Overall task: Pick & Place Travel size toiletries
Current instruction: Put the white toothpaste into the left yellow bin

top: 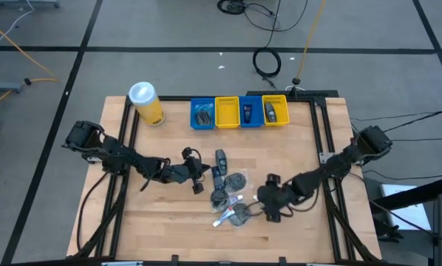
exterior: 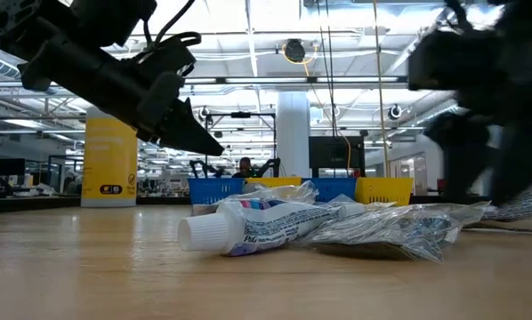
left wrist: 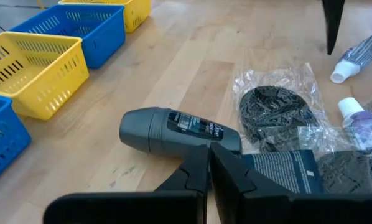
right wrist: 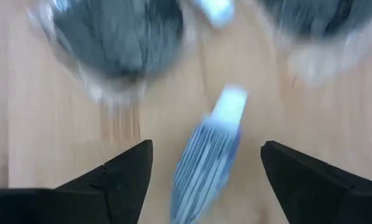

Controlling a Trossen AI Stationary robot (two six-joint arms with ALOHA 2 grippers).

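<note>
The travel size toiletries lie in a pile at the table's middle (top: 227, 188): a grey bottle (left wrist: 173, 127), dark discs in clear wrap (left wrist: 276, 109), and small white-capped tubes (exterior: 248, 227). My left gripper (top: 200, 177) is shut and hangs above the table, just left of the pile, its tips (left wrist: 209, 155) near the grey bottle. My right gripper (top: 267, 209) is open at the pile's right side. Its fingers stand wide on either side of a blue-and-white tube (right wrist: 204, 168) that lies on the wood. Two wrapped discs (right wrist: 120, 31) lie beyond that tube.
Along the far edge stand a blue bin (top: 202, 113), a yellow bin (top: 227, 111), a second blue bin (top: 250, 111) and a second yellow bin (top: 275, 109), some holding dark items. A yellow canister with a white lid (top: 145, 103) stands left of them. Bare wood lies near the front edge.
</note>
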